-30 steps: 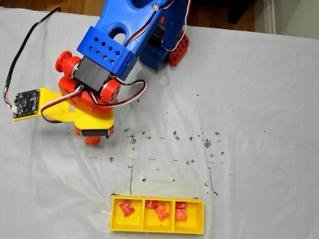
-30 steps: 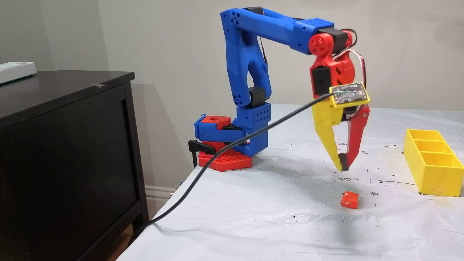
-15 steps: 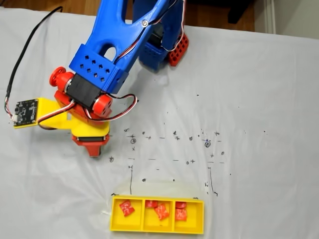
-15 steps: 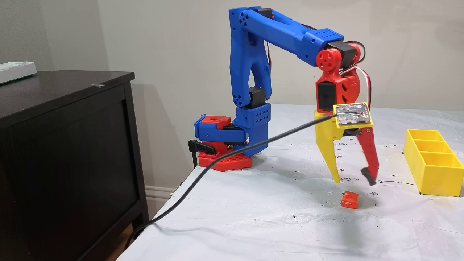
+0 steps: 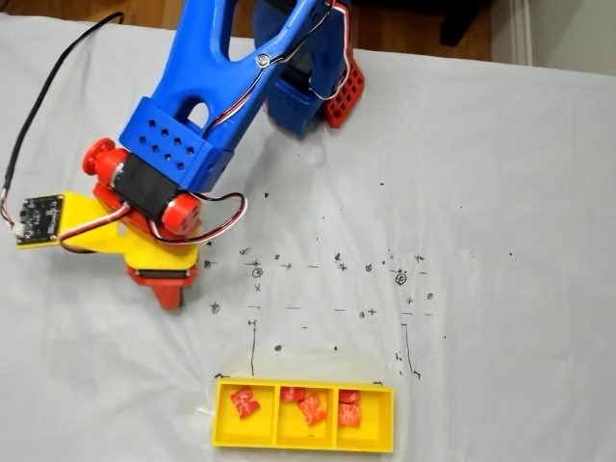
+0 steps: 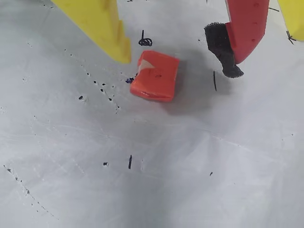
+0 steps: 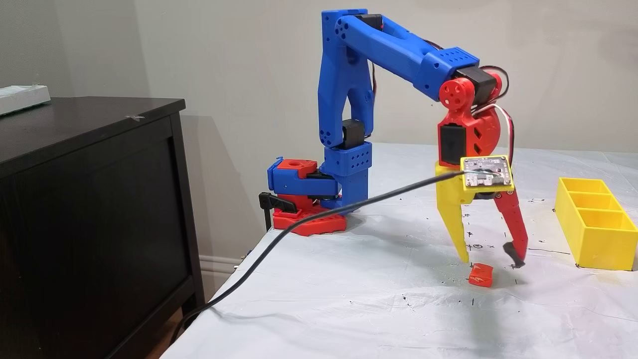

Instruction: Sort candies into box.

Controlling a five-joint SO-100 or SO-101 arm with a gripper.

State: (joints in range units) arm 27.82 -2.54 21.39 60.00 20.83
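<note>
With the jaws spread wide just above the desk, the orange candy lies between them, nearer the yellow finger, so centre, lower, then close before heading to the distant box.

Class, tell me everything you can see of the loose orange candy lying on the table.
The orange candy is a small square sweet in a shiny wrapper with a pale mark at one corner. It lies flat on the white table cover, apart from the box. The open gripper straddles it, the yellow fingertip close beside it.
</note>
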